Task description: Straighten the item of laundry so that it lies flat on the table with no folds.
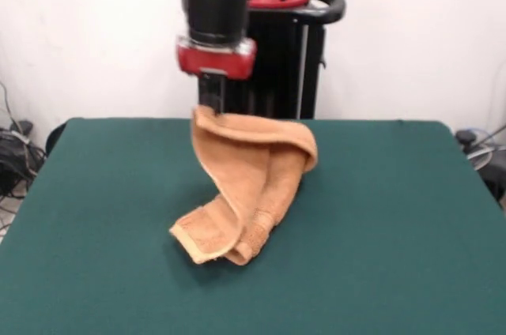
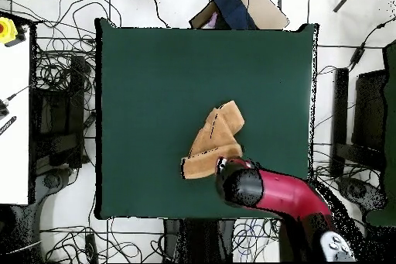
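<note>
**Front view: hand towel hoisted by 1 edge, lower end bunched on the surface**

Front view shows, nearest the camera, the bare green surface (image 1: 395, 256), then the lower end of the orange-tan hand towel (image 1: 245, 193) resting on it in a doubled, rolled bunch with a woven band showing at the hem. From there the cloth rises and twists up to the gripper (image 1: 212, 107), which is closed on the towel's top edge, while a second fold droops over to the right. Behind stands the black pedestal (image 1: 277, 66).

Overhead, the towel (image 2: 215, 141) lies around the middle of the surface (image 2: 139, 83), toward the robot's side, with the red arm (image 2: 271, 191) reaching over its near end.

Terry cloth like this is probably light, limp and grippy, not fragile; it will sag and cling to itself rather than spring flat. A corner looks a better hold than mid-edge, so the weight can pull folds open as it is dragged out.
</note>
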